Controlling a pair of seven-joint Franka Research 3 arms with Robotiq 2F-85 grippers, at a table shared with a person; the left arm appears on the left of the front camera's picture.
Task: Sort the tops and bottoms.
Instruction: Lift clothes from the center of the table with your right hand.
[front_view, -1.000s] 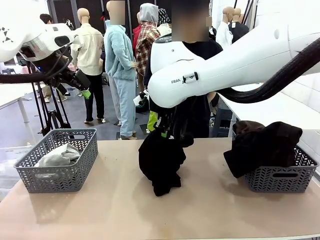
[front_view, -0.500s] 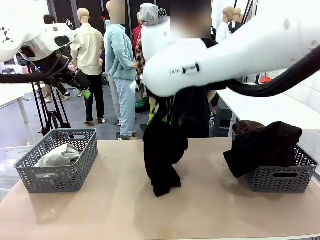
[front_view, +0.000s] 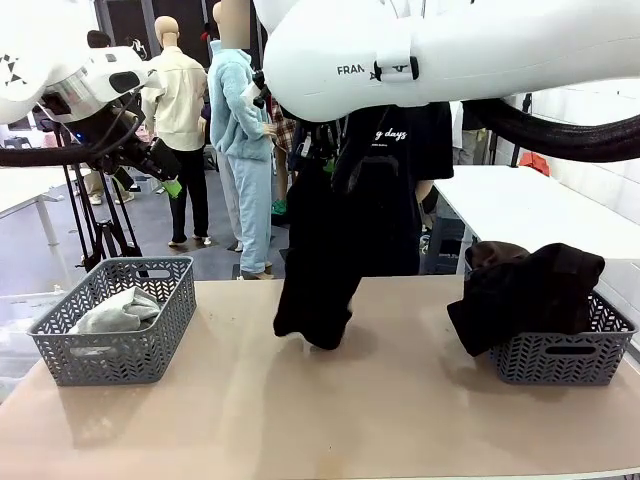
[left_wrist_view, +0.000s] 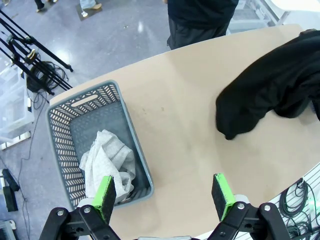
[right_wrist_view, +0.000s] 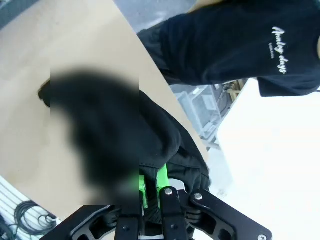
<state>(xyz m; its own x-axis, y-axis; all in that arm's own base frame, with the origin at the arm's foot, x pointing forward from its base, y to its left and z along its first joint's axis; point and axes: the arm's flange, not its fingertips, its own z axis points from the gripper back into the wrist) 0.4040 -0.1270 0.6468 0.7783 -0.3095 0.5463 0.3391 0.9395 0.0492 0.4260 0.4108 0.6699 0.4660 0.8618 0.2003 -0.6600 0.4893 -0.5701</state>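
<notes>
Right gripper (right_wrist_view: 151, 186) pinched tight on a black garment (front_view: 322, 255), green pads nearly meeting with cloth bunched between them. Garment hangs straight down from the gripper, long axis vertical, lower end just touching or barely off the desk (front_view: 300, 410) near the middle, can't tell which. Right basket (front_view: 560, 345) sits well off to the robot's right of the hanging cloth, already heaped with dark brown and black bottoms (front_view: 530, 290) spilling over its rim; my guess is the black piece goes there, so the carry is sideways to the right and the right arm is the nearer one. Left gripper (left_wrist_view: 164, 195) spread wide, holding nothing, high above the left end of the desk. Left basket (left_wrist_view: 65, 125) lies right under it with the light grey top (left_wrist_view: 107, 160) crumpled inside. Left wrist view looks down on the basket's contents and the black cloth's tail on the desk; front view gives the vertical hang and the full right basket instead. Right wrist view shows the pinch close up, plus a person's black T-shirt (right_wrist_view: 240, 45) with white lettering at the far side.
</notes>
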